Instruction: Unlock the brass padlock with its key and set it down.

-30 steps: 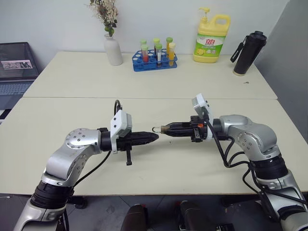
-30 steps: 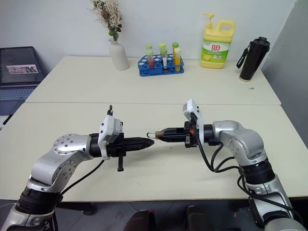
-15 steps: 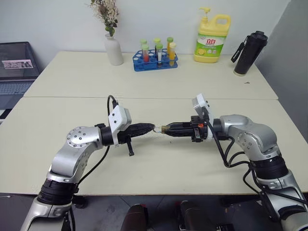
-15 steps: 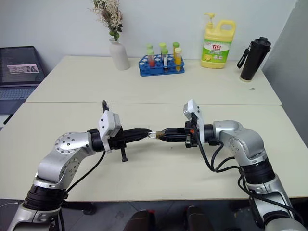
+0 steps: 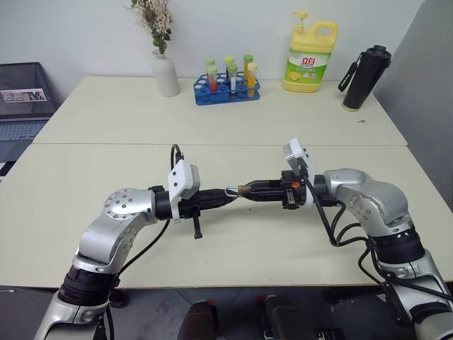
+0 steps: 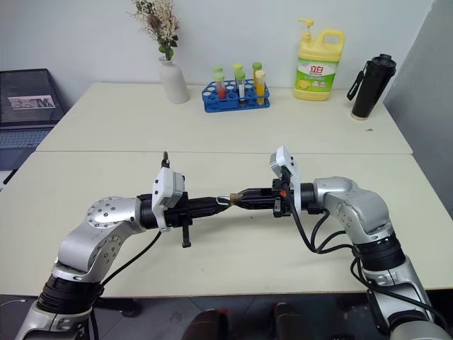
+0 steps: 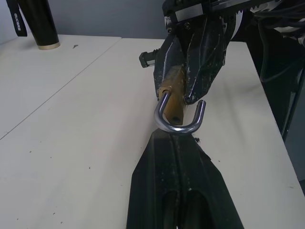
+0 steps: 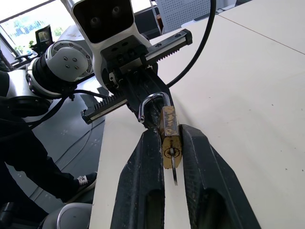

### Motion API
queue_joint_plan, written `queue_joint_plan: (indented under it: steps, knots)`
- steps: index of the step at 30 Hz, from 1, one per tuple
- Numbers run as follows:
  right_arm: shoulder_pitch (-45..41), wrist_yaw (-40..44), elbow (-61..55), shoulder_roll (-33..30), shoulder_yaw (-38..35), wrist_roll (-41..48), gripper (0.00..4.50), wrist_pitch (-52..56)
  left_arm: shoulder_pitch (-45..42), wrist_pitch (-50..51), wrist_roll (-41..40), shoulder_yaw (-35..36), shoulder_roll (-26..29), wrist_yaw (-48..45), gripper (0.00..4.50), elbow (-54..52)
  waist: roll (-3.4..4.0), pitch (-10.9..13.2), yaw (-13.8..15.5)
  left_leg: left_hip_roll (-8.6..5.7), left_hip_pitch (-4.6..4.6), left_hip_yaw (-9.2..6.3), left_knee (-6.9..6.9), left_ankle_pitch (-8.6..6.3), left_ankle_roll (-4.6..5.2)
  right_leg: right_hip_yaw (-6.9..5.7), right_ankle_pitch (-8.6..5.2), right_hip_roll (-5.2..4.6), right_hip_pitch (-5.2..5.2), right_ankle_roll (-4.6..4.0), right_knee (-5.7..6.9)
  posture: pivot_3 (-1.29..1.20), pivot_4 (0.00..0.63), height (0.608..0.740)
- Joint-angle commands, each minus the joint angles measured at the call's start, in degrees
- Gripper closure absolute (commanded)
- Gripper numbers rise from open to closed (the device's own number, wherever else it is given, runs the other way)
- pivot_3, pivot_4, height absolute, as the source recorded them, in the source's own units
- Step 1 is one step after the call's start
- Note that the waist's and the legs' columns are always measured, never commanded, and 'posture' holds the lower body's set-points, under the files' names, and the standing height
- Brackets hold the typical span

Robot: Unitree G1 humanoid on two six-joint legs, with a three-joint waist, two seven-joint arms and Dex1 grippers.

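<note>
The brass padlock (image 8: 170,138) is clamped by its body between the fingers of my right gripper (image 5: 248,190), above the table's middle, with its silvery shackle (image 7: 178,125) pointing at my left gripper (image 5: 228,195). A thin silvery key (image 8: 174,175) sticks out of the keyhole between the right fingers. One leg of the shackle ends clear of the body in both wrist views. The left gripper is shut, and its tip sits against the bend of the shackle. I cannot tell whether it pinches the shackle.
Along the far side of the table (image 5: 106,170) stand a white vase (image 5: 167,74) with dried flowers, a blue test-tube rack (image 5: 228,90), a yellow detergent bottle (image 5: 311,57) and a black flask (image 5: 361,78). A laptop (image 5: 25,99) sits off the far left edge.
The left gripper's tip has moved level from just in front of the shackle to rest against it. The right gripper and padlock have stayed still.
</note>
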Motion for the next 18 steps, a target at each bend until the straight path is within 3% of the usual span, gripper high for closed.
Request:
queue_joint_plan:
  steps: [1,18]
  knots:
    - [-0.26,1.0,-1.32,-0.48,-0.8,0.63,4.31,-0.32,-0.46,-0.07,-1.04,1.31,0.01,0.13,4.5,-2.14,0.0,0.0,0.0,0.0,0.0,0.0,0.0,0.0,0.0,0.0,0.0,0.0,0.0,-0.01,0.0,0.0,0.15,0.74]
    - [-0.05,1.22,-0.78,-0.61,-0.5,0.05,4.31,-0.61,0.54,8.9,-10.04,5.5,4.55,-0.3,4.5,-8.92,0.0,0.0,-0.03,0.0,0.01,0.0,0.0,0.0,0.0,0.0,-0.02,0.0,0.0,0.04,0.0,0.0,0.15,0.74]
